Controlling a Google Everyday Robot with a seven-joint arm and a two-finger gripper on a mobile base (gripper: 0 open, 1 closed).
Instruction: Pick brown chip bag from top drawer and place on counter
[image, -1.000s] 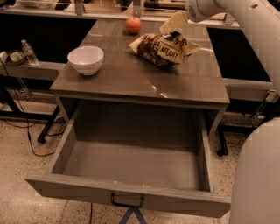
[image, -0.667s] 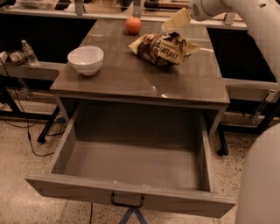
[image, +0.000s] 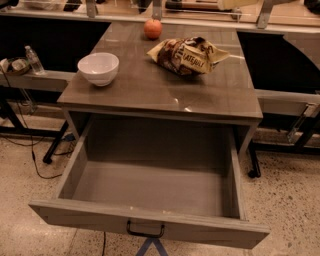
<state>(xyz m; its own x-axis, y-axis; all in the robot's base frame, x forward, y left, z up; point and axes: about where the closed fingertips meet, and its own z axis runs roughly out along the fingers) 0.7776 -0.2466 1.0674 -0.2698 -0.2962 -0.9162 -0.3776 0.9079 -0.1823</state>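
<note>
Barely within the single camera view, the end effector (image: 239, 4) shows only as a pale cream sliver cut off by the top edge, above and behind the far right part of the worktop (image: 150, 89). How wide it stands cannot be told from what is visible. It touches nothing that can be seen and sits well apart from the brown chip bag (image: 187, 56). The rest of the arm lies outside the frame, so its pose cannot be told either. The brown chip bag lies on its side on the worktop, toward the far right, its crinkled dark middle facing the camera and its tan-yellow ends pointing left and right, with dark markings across it. Just behind it and to the left, near the far edge, sits a round orange-red fruit (image: 153, 28), apart from the bag. A white bowl (image: 98, 68) stands upright near the left edge of the worktop, well apart from both. Below the glossy grey-brown surface, the top drawer (image: 150, 186) is pulled out toward the camera, its plain grey floor and side walls in full view, and a small black handle (image: 145, 231) is mounted at the middle of its front panel. On a ledge to the left, a clear water bottle (image: 35, 60) stands upright. Beneath everything lies the speckled floor (image: 290, 200).
</note>
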